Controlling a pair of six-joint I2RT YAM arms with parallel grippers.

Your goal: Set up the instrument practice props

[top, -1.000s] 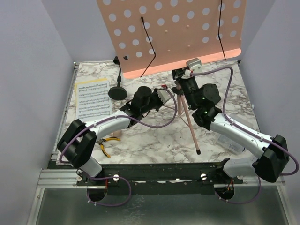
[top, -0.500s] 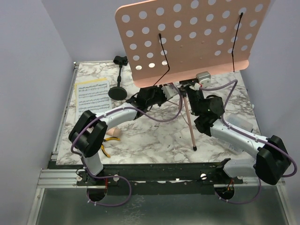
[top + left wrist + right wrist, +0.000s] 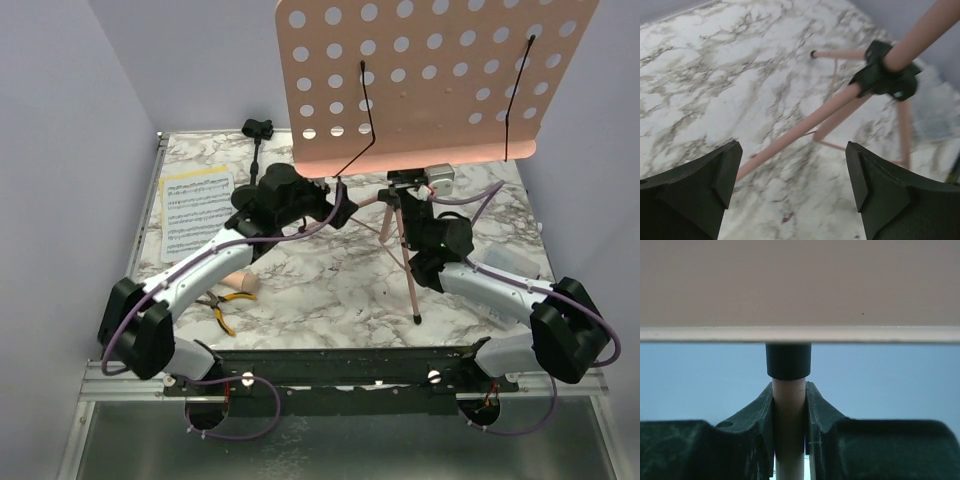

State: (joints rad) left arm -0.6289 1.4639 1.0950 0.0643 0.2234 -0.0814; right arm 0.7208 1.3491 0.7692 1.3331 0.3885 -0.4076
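Observation:
The pink perforated music-stand desk [image 3: 430,80] stands high at the back, its underside [image 3: 800,285] filling the top of the right wrist view. My right gripper [image 3: 406,186] is shut on the pink tripod pole [image 3: 789,410] just under its black collar [image 3: 788,360]. The tripod legs [image 3: 805,125] and black hub [image 3: 887,75] stand on the marble. My left gripper [image 3: 792,185] hangs open left of the legs, holding nothing. Sheet-music pages [image 3: 197,210] lie at the left. The beige microphone [image 3: 240,281] lies near the front. My left arm partly hides the black mic stand [image 3: 258,140].
Yellow-handled pliers [image 3: 220,305] lie by the front left edge, next to the microphone. A clear plastic box [image 3: 512,262] sits at the right, close to my right arm. Grey walls close in the marble table [image 3: 340,290] on both sides.
My left gripper has opened and risen a little, still close to the stand. The desk has swung right while my right gripper kept its hold on the pole.

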